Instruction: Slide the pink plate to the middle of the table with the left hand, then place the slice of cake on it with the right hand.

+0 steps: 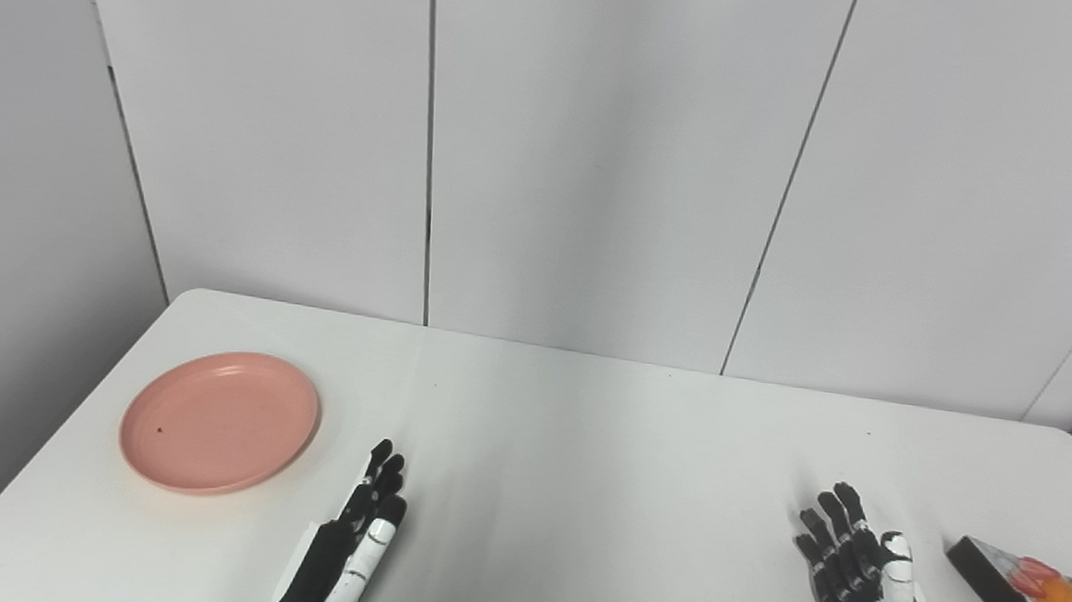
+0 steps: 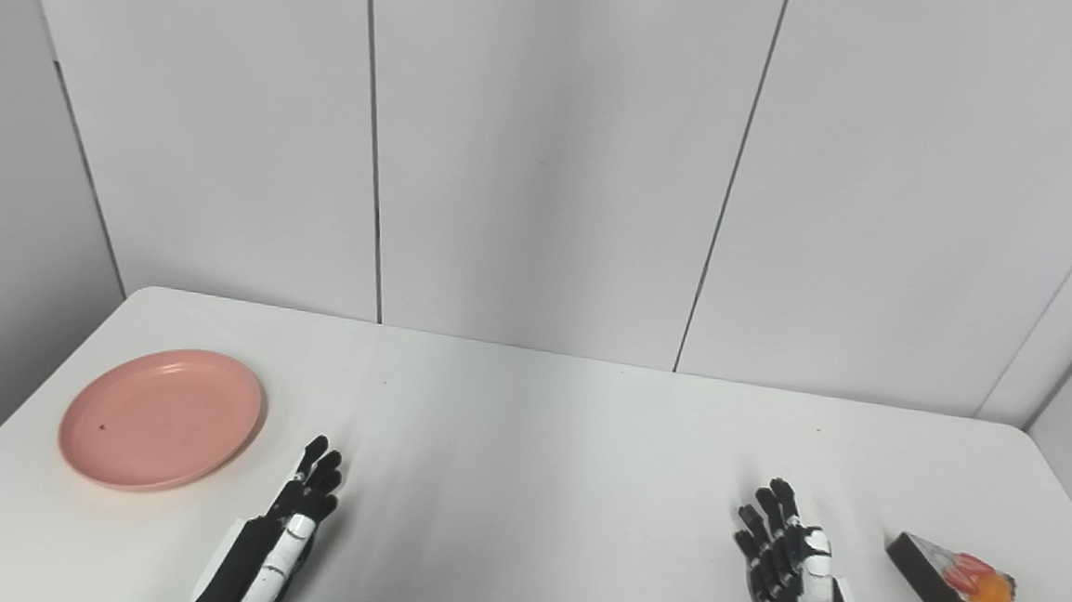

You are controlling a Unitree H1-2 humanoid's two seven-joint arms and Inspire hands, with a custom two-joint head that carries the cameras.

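A: Where is the pink plate (image 1: 220,421) found?

B: It is seen at the lower left of the frame, lying flat on the white desk (image 1: 582,453), well left of the middle. A small dark speck is noted on its surface. Nothing is carried on it.

A: And the slice of cake (image 1: 1019,589)?

B: It is placed at the lower right, near the desk's right edge: a dark wedge topped with red and orange fruit.

A: How are the hands held?

B: The left hand (image 1: 353,550) is kept just right of the plate, apart from it, fingers extended and nothing grasped. The right hand (image 1: 859,577) is held just left of the cake, fingers spread, nothing pinched.

A: What could go wrong?

B: The plate could be tipped or spun if its low rim is pressed from above at one side, rather than being pushed level. It may also be overshot past the middle. Later, the cake could be toppled or squashed if its narrow tip is gripped too firmly.
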